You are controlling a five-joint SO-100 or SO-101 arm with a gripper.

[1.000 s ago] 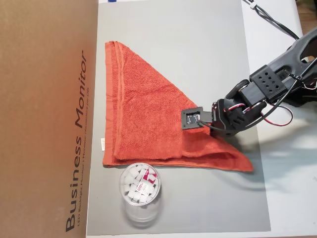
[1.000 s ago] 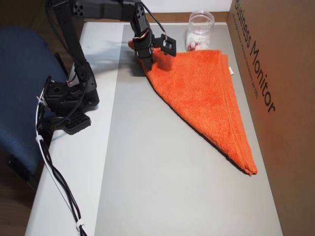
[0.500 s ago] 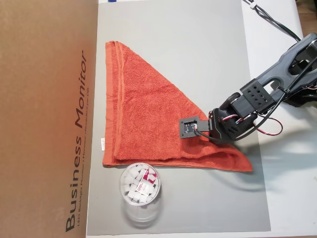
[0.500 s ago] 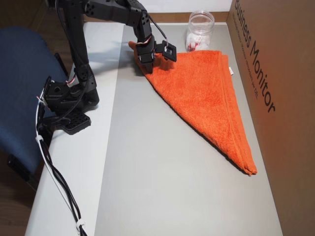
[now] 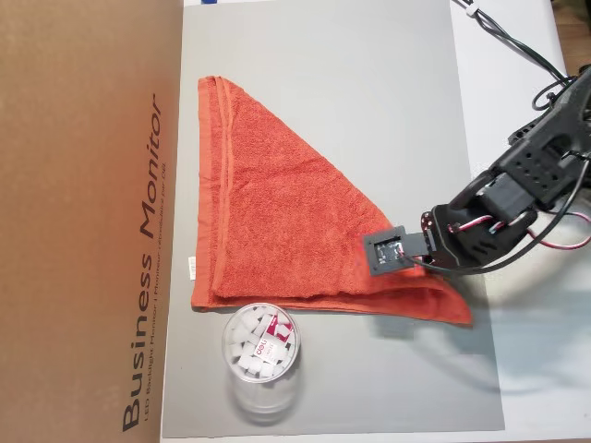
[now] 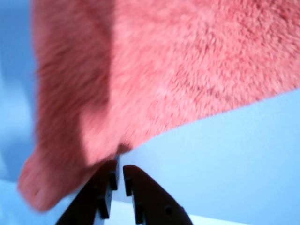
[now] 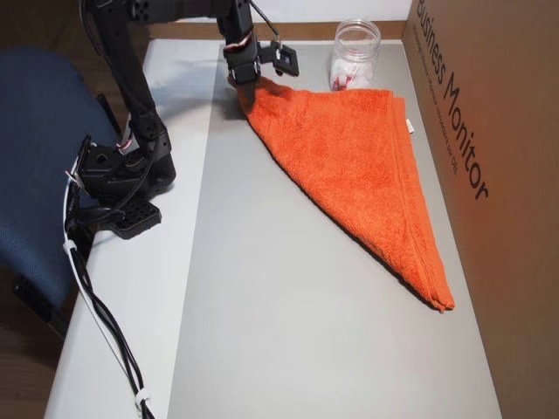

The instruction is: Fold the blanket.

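Observation:
The blanket [image 5: 277, 221] is an orange-red terry towel folded into a triangle on the grey mat [image 5: 369, 92]. Its white tag [image 5: 192, 268] sticks out at the hemmed edge. It also shows in the other overhead view [image 7: 358, 166]. My gripper [image 6: 118, 165] is at the towel's corner nearest the arm [image 7: 247, 87]. In the wrist view the jaws are almost closed, with the towel's edge [image 6: 154, 70] pinched at their tips and the cloth hanging blurred above and to the left. In an overhead view [image 5: 480, 231] the arm hides the fingertips.
A clear plastic jar [image 5: 261, 346] with white pieces stands just off the towel's edge, also in the other overhead view [image 7: 356, 52]. A cardboard box [image 5: 83, 221] borders the mat. The arm's base [image 7: 122, 175], cables [image 7: 96, 305] and a blue chair [image 7: 35, 157] are beside it.

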